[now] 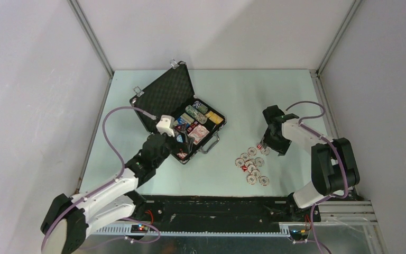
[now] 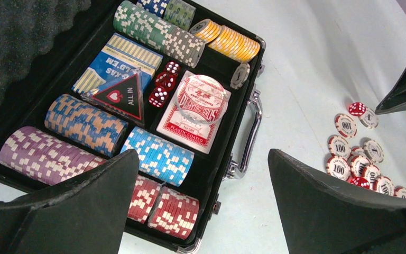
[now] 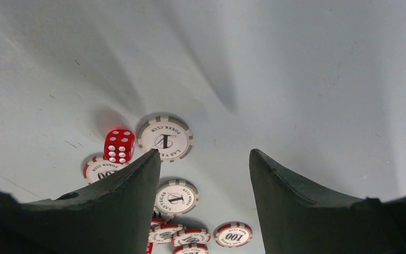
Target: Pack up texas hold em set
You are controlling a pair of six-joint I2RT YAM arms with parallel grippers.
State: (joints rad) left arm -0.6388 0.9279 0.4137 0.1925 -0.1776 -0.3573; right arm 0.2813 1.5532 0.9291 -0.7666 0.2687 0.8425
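Pale green tabletop [image 1: 254, 95], white walls around. Top view alone gives the layout: case [image 1: 164, 92] open at centre-left with its foam lid tilted back, loose chips [image 1: 252, 168] scattered to its right, apart from it. Left wrist view shows the contents: chip rows in purple, blue-orange, light blue, red, green, grey, yellow; blue card box [image 2: 117, 62]; red deck [image 2: 193, 114] with a clear disc on top; three red dice [image 2: 163, 87]; black "ALL IN" triangle [image 2: 120, 96]; silver handle [image 2: 251, 132]. Left tool [image 2: 201, 159] jaws wide, empty, over the case's near edge. Right wrist view: right tool [image 3: 205, 154] jaws apart, nothing between, above the loose chips; red die [image 3: 119, 145] just beside chip marked 1 [image 3: 165, 138].
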